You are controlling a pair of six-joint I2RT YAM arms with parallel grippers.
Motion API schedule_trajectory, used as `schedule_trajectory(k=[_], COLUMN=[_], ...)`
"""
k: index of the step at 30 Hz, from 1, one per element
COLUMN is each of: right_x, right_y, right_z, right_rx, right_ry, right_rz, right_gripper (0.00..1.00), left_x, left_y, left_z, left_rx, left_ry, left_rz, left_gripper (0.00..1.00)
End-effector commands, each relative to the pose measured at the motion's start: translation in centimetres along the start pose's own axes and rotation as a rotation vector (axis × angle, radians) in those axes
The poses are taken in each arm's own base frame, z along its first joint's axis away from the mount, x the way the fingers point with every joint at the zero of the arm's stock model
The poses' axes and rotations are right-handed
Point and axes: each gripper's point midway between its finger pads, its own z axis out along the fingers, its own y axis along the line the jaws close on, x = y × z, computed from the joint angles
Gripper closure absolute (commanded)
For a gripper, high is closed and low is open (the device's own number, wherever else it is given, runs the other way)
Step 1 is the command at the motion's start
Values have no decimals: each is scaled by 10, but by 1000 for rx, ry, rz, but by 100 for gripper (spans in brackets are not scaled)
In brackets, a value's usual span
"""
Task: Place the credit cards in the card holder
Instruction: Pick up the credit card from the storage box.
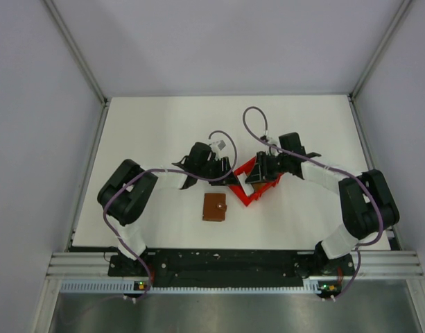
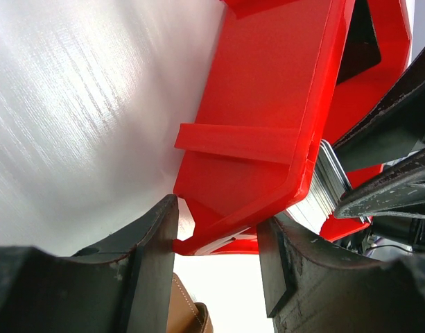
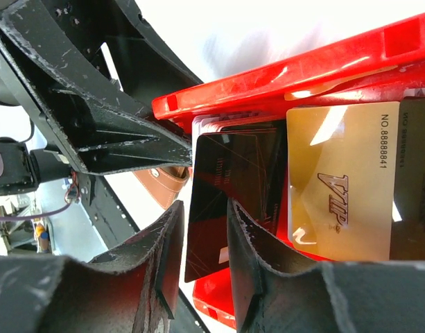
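The brown card holder lies closed on the table in front of the red bin. It also shows in the left wrist view and the right wrist view. The bin is tilted. My left gripper is closed on its left corner. A stack of credit cards stands on edge inside. My right gripper reaches into the bin, its jaws narrow around a dark card. A gold VIP card lies beside it.
The white table is bounded by grey walls on the left, right and back. Both arms crowd together over the bin at the table's middle. A black rail runs along the near edge.
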Motion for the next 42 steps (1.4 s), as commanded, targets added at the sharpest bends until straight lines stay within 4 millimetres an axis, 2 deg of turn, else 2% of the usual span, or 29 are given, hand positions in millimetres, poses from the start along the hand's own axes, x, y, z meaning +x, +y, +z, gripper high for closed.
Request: schedule_trajectory(k=[1,4,9,20,29,39,42], right_x=[1,0,1,-6,-7,-17,-18], right_y=[34,34,36,35,35,15,15], right_z=[-8,-9,-9,-19,-23,-26,-27], right_rx=[-144,-151,-177,-200,-205,-49,-40], right_ry=[10,7,12,-26,-25,-78,-82], right_rz=[-23,-22,-22,-22,-24,-36,-44], right_gripper=[67,69,81,80,91,100,100], left_x=[-20,-20,-20,-20,-19,-19,-18], left_y=[-10,-10,-11,-10,-10,-10,-10], left_z=[2,2,2,2,3,3,3], left_rx=[23,25,27,26,27,28,28], left_ry=[-71,-70,-70,-69,-66,-64,-62], left_rz=[28,29,29,29,29,30,30], left_gripper=[69,69,69,69,69,69,69])
